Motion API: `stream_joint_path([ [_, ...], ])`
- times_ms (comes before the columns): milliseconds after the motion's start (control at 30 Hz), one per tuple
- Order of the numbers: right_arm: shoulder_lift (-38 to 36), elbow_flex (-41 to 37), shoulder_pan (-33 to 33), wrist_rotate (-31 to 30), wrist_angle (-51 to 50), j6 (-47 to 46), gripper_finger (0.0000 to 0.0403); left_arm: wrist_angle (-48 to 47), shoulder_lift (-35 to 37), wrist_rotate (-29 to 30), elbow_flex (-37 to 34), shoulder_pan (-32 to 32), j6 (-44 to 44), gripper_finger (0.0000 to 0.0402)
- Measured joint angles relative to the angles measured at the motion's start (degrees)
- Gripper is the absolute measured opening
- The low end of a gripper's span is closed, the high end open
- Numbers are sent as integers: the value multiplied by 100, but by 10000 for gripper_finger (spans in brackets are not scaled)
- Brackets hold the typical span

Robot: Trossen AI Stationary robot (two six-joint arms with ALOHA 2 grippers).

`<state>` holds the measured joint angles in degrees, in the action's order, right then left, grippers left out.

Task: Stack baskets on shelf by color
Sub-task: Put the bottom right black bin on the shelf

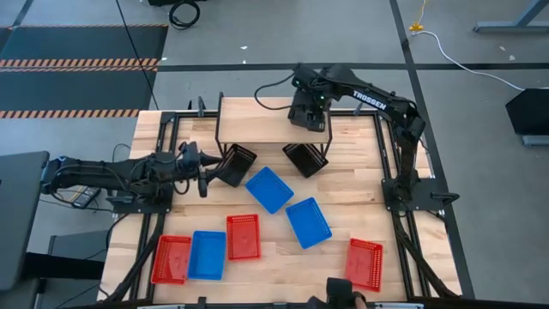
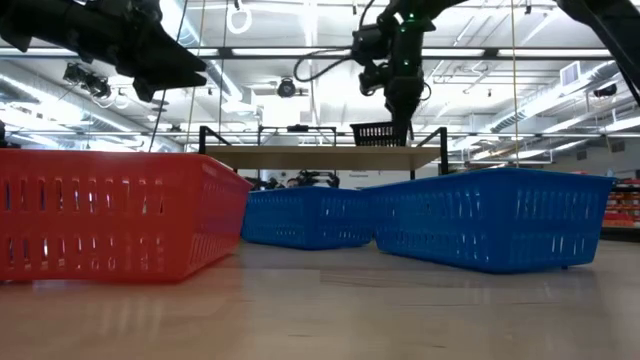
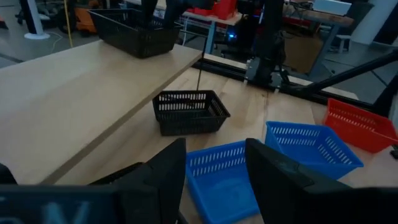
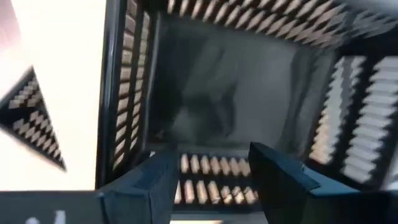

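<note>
The desk carried the shelf at its far edge, where same-coloured stacks would go. One black basket sat on the shelf's right end. The right gripper hung over it with its fingers spread, gripping nothing, probably just releasing it. The other baskets lay loose on the desk. The left gripper, open and empty, waited beside a second black basket.

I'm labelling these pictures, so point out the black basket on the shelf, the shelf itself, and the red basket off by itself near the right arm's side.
black basket (image 3: pixel 134 31): left wrist view, side wall.
shelf (image 1: pixel 253 120): high view, bare plank top.
red basket (image 1: pixel 364 263): high view, floor.
</note>
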<state>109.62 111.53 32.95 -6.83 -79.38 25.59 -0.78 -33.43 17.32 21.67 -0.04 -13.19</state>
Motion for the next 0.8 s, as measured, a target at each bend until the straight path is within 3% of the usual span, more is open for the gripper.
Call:
stream_joint_path([
  [200,-41,2,-38,-387,-359,-10,197,2,0,0,0,0,31,172],
  [800,-169,9,-50,-364,-777,-188,197,0,0,0,0,0,29,172],
])
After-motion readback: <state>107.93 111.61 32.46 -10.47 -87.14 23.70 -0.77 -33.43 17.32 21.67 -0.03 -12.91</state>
